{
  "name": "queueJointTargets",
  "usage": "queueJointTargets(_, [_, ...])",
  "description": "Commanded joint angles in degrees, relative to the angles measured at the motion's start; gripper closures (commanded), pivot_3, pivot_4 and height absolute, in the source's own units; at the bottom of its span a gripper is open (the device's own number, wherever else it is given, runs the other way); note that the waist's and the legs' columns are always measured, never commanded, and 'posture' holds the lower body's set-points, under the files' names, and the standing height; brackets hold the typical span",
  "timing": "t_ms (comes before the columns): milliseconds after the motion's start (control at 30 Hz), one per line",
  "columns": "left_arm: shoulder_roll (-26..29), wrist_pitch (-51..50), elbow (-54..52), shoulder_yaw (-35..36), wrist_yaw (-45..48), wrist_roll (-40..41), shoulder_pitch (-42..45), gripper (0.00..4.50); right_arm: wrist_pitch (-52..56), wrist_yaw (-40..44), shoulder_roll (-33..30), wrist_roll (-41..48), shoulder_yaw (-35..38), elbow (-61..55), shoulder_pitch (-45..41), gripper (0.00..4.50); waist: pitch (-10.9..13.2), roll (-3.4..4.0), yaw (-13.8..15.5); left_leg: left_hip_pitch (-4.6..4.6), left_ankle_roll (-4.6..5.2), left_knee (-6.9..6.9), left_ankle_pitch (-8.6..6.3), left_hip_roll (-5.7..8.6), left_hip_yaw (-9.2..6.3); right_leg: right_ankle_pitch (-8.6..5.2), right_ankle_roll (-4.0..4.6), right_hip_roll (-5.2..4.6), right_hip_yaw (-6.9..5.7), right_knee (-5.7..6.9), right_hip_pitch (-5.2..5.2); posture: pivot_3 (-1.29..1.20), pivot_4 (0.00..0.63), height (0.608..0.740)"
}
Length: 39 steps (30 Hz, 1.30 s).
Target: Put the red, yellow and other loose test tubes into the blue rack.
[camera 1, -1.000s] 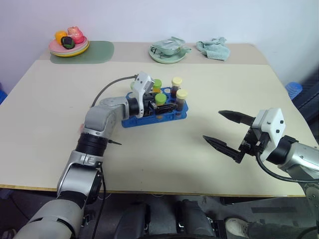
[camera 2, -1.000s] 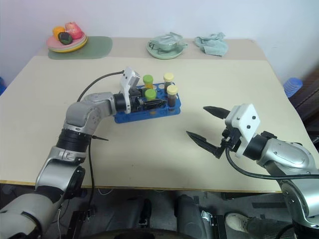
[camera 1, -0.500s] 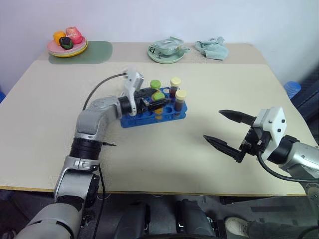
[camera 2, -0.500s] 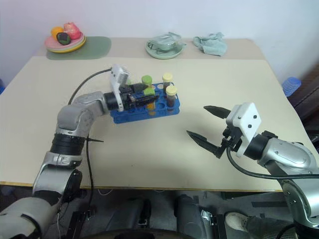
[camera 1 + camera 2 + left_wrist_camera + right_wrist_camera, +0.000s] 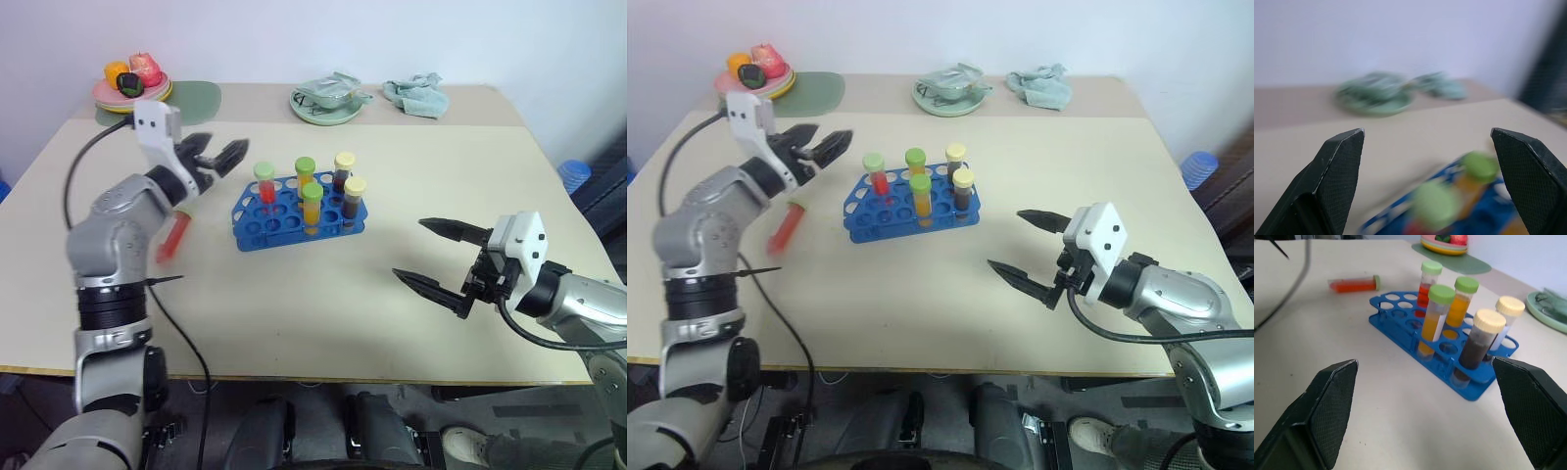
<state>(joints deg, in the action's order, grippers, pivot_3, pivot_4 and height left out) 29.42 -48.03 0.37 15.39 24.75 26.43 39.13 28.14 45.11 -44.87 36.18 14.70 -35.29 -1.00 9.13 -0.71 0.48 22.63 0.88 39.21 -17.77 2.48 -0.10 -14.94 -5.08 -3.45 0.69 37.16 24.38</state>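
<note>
Left gripper (image 5: 217,155): we see its fingers spread and empty, raised above the table (image 5: 323,304), off the rack's left end.
Right gripper (image 5: 439,262): jaws wide apart, nothing between them, hovering high over the table well to the right of the rack.
Loose tube (image 5: 787,224): red liquid, green cap, lying flat on the table left of the rack (image 5: 872,220), near our left arm.
Rack: five capped tubes stand upright in it.
Handling: we judge the tube light, stiff and smooth, so it may roll or slip; pinch it across mid-body.
Pose: left arm bent, gripper roughly level; right gripper points inward.
</note>
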Motion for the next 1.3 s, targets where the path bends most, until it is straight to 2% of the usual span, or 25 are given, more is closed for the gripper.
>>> queueJointTargets(33, [4.96, -13.72, -4.71, 3.22, -3.19, 2.03, 0.14, 0.27, -1.97, 1.24, 0.45, 0.07, -0.35, 0.81, -1.79, 0.0, 0.02, -0.04, 0.1, 0.0, 0.0, 0.0, 0.0, 0.0, 0.0, 0.0, 0.0, 0.0, 0.0, 0.0, 0.0, 0.0, 0.15, 0.74])
queueJointTargets(233, [15.9, -30.47, 3.7, -0.37, -3.25, -0.05, 5.86, 0.27, -3.74, 3.65, 1.5, -1.18, -4.18, 5.23, -5.79, 0.0, 0.06, -0.12, 0.16, -0.01, -0.02, 0.0, 0.01, 0.01, -0.02, 0.0, 0.0, 0.01, -0.02, 0.02, 0.0, 0.0, 0.15, 0.74])
queueJointTargets(400, [18.59, -34.02, 10.29, -5.0, -3.5, -2.77, 9.79, 0.27, -4.62, 4.27, 2.08, -1.82, -5.42, 6.71, -7.18, 0.0, 0.06, -0.12, 0.27, 0.0, -0.03, 0.0, 0.02, 0.05, -0.02, 0.0, 0.0, -0.02, -0.02, 0.0, 0.0, 0.0, 0.15, 0.74])
queueJointTargets(533, [17.47, -31.71, 19.87, -9.85, -3.68, -6.23, 14.08, 0.27, -4.83, 4.17, 2.22, -1.88, -5.19, 6.08, -6.35, 0.0, 0.06, -0.12, 0.22, 0.01, -0.09, -0.01, 0.04, 0.05, -0.03, 0.0, 0.0, -0.01, -0.01, 0.01, 0.02, 0.0, 0.15, 0.74])
queueJointTargets(667, [13.64, -26.25, 33.38, -14.35, -4.04, -10.71, 20.96, 0.27, -4.45, 3.09, 2.32, -1.86, -4.11, 4.21, -4.6, 0.0, 0.06, -0.13, 0.36, 0.02, -0.1, 0.0, 0.05, 0.05, -0.03, 0.0, 0.0, -0.01, -0.01, 0.01, 0.03, 0.0, 0.15, 0.74])
queueJointTargets(933, [7.18, -20.16, 55.72, -17.25, -3.75, -16.92, 32.39, 0.27, -1.6, -0.46, 1.73, -0.3, -1.21, -1.12, -1.61, 0.0, 0.06, -0.16, 0.09, 0.23, -0.1, 0.03, 0.05, 0.06, -0.02, 0.0, -0.01, -0.01, -0.03, 0.01, 0.2, 0.0, 0.15, 0.74])
queueJointTargets(967, [6.84, -19.89, 57.46, -17.32, -4.06, -17.63, 33.05, 0.77, -1.22, -0.94, 1.71, -0.19, -0.92, -1.65, -1.26, 0.0, 0.06, -0.16, 0.0, 0.23, -0.1, 0.02, 0.05, 0.06, -0.01, 0.0, -0.01, -0.01, -0.02, 0.01, 0.22, 0.0, 0.15, 0.74])
queueJointTargets(1000, [6.65, -19.72, 58.8, -17.4, -3.93, -18.19, 33.6, 1.05, -0.93, -1.29, 1.69, -0.13, -0.75, -2.05, -0.98, 0.0, 0.06, -0.16, -0.1, 0.23, -0.1, 0.02, 0.05, 0.06, -0.01, 0.0, -0.01, -0.01, -0.02, 0.02, 0.22, 0.0, 0.15, 0.74])
queueJointTargets(1167, [6.36, -20.38, 61.69, -17.06, -3.18, -19.92, 34.9, 3.56, -0.28, -2.14, 1.77, 0.1, -0.29, -3.14, 0.1, 0.0, 0.06, -0.16, 0.05, 0.26, -0.12, 0.03, 0.07, 0.06, -0.01, 0.0, -0.01, 0.0, -0.01, 0.08, 0.27, 0.0, 0.15, 0.74])
queueJointTargets(1200, [6.42, -20.87, 61.74, -16.68, -3.5, -20.05, 34.8, 3.72, -0.3, -2.2, 1.83, 0.05, -0.37, -2.95, 0.01, 0.0, 0.06, -0.16, 0.1, 0.28, -0.12, 0.04, 0.07, 0.06, -0.01, 0.01, -0.01, -0.01, -0.01, 0.08, 0.27, 0.0, 0.15, 0.74])
queueJointTargets(1300, [6.74, -21.98, 59.51, -14.97, -3.98, -19.57, 33.86, 3.72, -0.93, -1.74, 1.95, -0.33, -0.61, -2.01, -0.08, 0.0, 0.06, -0.17, 0.18, 0.28, -0.11, 0.04, 0.07, 0.06, -0.02, 0.01, -0.01, -0.01, -0.01, 0.07, 0.27, 0.0, 0.15, 0.74])
